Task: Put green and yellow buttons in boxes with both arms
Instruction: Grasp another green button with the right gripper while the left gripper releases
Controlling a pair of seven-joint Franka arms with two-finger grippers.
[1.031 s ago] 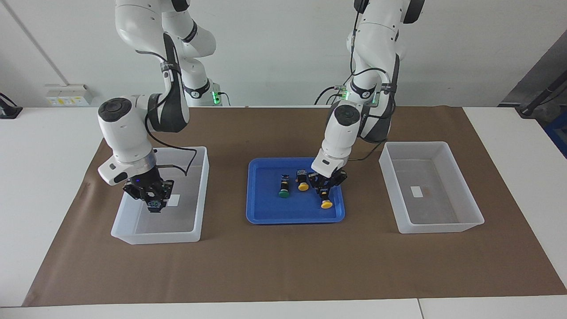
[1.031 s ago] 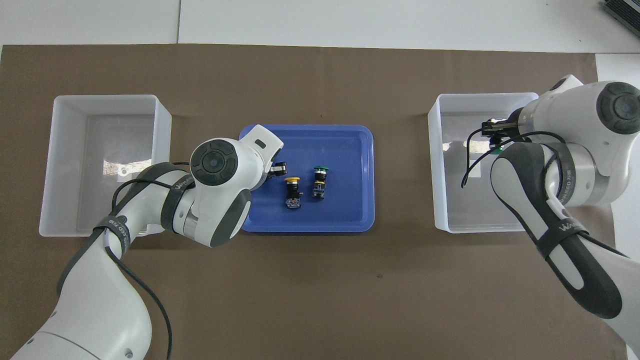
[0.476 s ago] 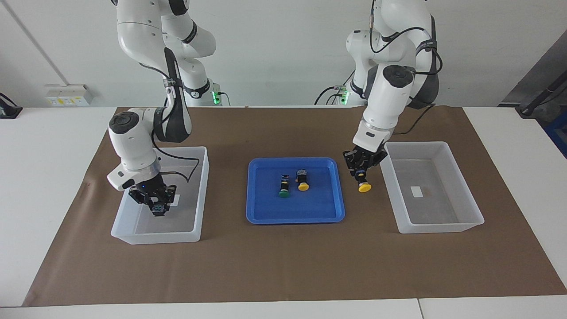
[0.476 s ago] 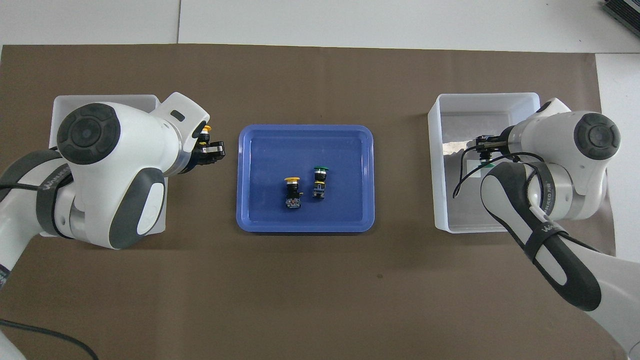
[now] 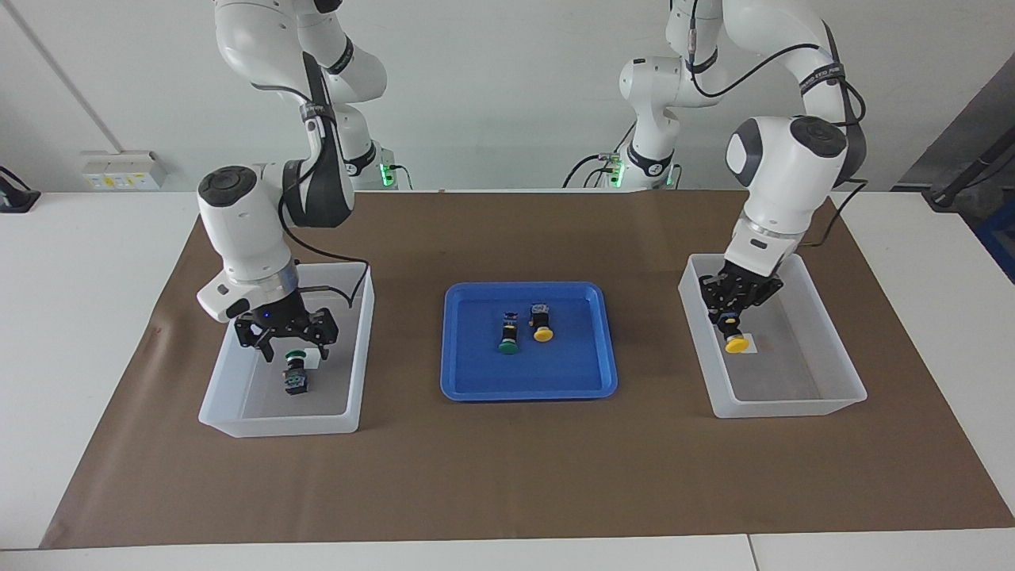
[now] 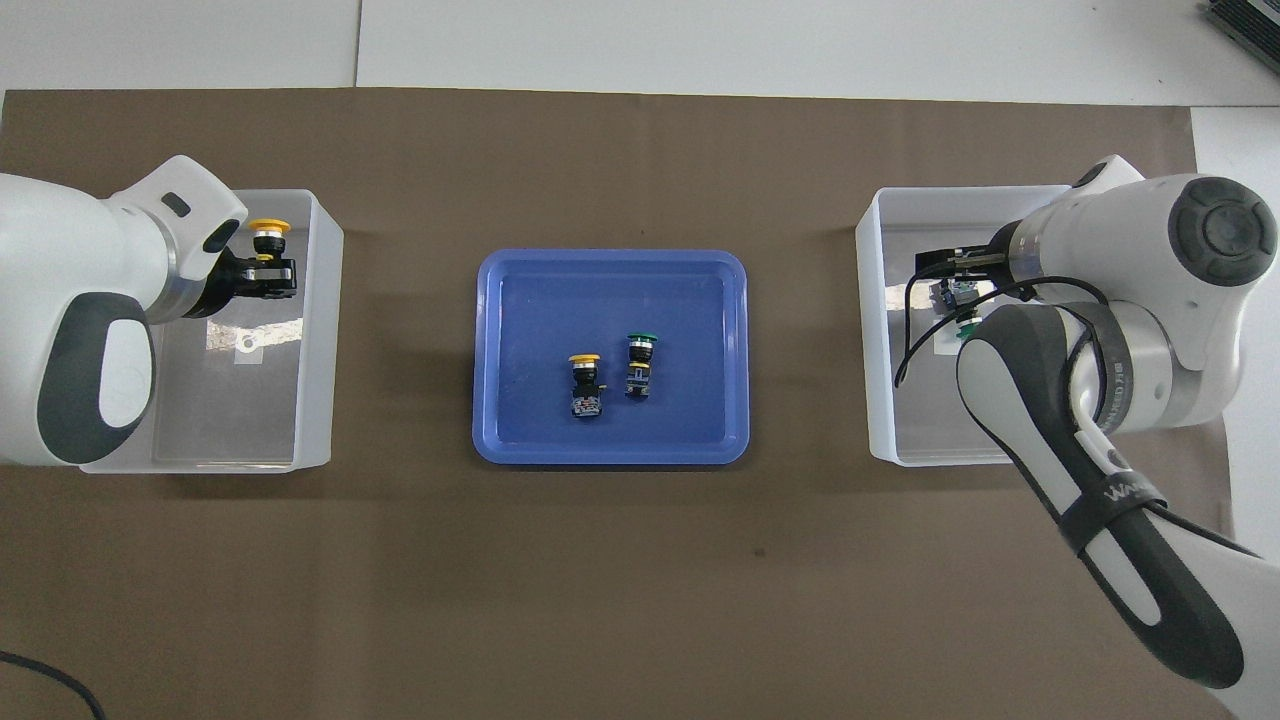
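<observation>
The left end effector hangs over the clear box at the left arm's end of the tabletop, its fingers closed on the black body of a yellow button whose cap points level, away from the robots; in the overhead view this same button shows just ahead of the left end effector, over the part of that box farther from the robots. The right end effector is over the other clear box at the right arm's end, with its fingers spread apart and gripping nothing. Directly under it a green button sits on the box floor, apart from both fingers; from overhead it is mostly hidden by the right arm's wrist and cable, with only a bit of green showing. The blue tray lies in the middle of the brown mat, between the two boxes. In it a second green button and a second yellow button lie side by side, just beside each other, caps pointing away from the robots, the yellow one toward the left arm's end.
</observation>
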